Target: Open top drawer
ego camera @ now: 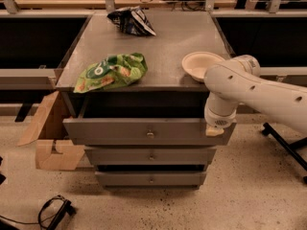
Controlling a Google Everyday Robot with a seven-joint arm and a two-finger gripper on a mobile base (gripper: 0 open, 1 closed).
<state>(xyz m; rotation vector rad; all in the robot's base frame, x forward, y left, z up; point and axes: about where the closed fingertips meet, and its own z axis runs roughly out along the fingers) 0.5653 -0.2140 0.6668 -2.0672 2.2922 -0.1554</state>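
The top drawer (144, 131) is the widest of three grey drawers, with a small metal knob (150, 134) at its middle. It stands pulled out a short way, with a dark gap above its front under the cabinet top. My gripper (214, 128) hangs from the white arm at the drawer front's right end, right at its top edge. It sits well right of the knob. Two narrower drawer fronts (150, 155) lie below.
On the grey cabinet top (163, 42) lie a green chip bag (111, 71), a dark chip bag (130, 21) and a white bowl (200, 63). An open cardboard box (50, 138) stands left of the cabinet. A black cable (53, 212) lies on the floor.
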